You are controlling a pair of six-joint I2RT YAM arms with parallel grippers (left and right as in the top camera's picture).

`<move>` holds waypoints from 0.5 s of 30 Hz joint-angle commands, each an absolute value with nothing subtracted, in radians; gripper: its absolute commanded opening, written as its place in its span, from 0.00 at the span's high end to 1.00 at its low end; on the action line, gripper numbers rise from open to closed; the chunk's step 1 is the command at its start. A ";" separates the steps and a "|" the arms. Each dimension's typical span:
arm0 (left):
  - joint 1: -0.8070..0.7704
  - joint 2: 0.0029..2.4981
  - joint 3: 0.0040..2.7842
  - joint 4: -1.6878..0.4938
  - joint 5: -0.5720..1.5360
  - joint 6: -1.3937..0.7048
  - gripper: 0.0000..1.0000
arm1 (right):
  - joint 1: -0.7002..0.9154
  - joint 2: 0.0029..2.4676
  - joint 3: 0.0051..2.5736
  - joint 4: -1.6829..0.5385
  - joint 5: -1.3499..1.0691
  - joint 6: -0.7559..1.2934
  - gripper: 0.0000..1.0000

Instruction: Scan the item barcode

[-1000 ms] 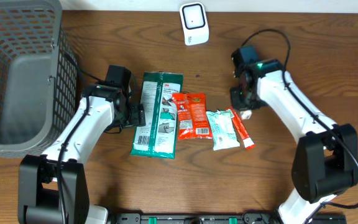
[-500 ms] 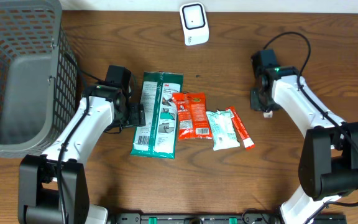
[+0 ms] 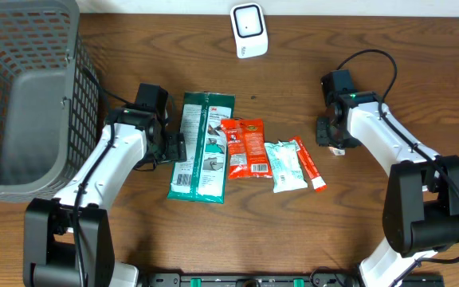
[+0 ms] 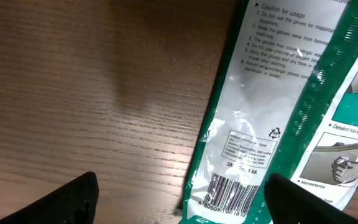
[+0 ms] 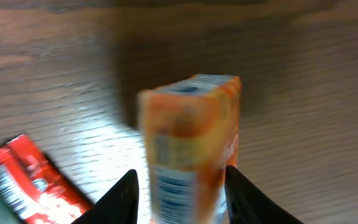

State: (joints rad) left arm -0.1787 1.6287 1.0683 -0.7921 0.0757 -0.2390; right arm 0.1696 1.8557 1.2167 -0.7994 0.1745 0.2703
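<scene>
Wooden table (image 3: 158, 48) bears basket (image 3: 22, 177), scanner (image 3: 247, 29) and packet row (image 3: 244, 147); right of these, the right gripper (image 5: 179, 177), arm bent, straddles the upright orange box (image 5: 191, 124), hold unclear, while the left gripper (image 4: 182, 180) gapes empty over the green packet (image 3: 203, 147).

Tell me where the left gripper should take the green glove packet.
Take the green glove packet by its long edge nearest the open left gripper, coming in low from that side. It lies flat and thin, so only an edge gives purchase. Keep clear of the barcode.
</scene>
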 commanded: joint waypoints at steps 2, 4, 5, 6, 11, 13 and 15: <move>-0.178 1.628 1.073 -0.795 0.067 -0.242 0.14 | 0.162 1.835 1.212 -0.805 0.121 0.284 0.59; -0.178 1.628 1.073 -0.795 0.067 -0.242 0.14 | 0.164 1.835 1.212 -0.805 0.121 0.284 0.60; -0.178 1.628 1.073 -0.795 0.067 -0.242 0.14 | 0.166 1.835 1.212 -0.803 0.121 0.284 0.59; -0.178 1.628 1.073 -0.795 0.067 -0.242 0.14 | 0.167 1.835 1.212 -0.802 0.121 0.284 0.60; -0.178 1.628 1.073 -0.795 0.067 -0.242 0.14 | 0.155 1.821 1.244 -0.830 0.062 0.273 0.62; -0.178 1.628 1.073 -0.795 0.067 -0.242 0.14 | 0.134 1.794 1.275 -0.857 0.008 0.264 0.61; -0.178 1.628 1.073 -0.795 0.067 -0.242 0.14 | 0.101 1.765 1.300 -0.881 -0.044 0.258 0.58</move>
State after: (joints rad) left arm -0.1787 1.6287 1.0683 -0.7921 0.0757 -0.2394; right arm 0.1566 1.8442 1.2373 -0.8623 0.0540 0.2691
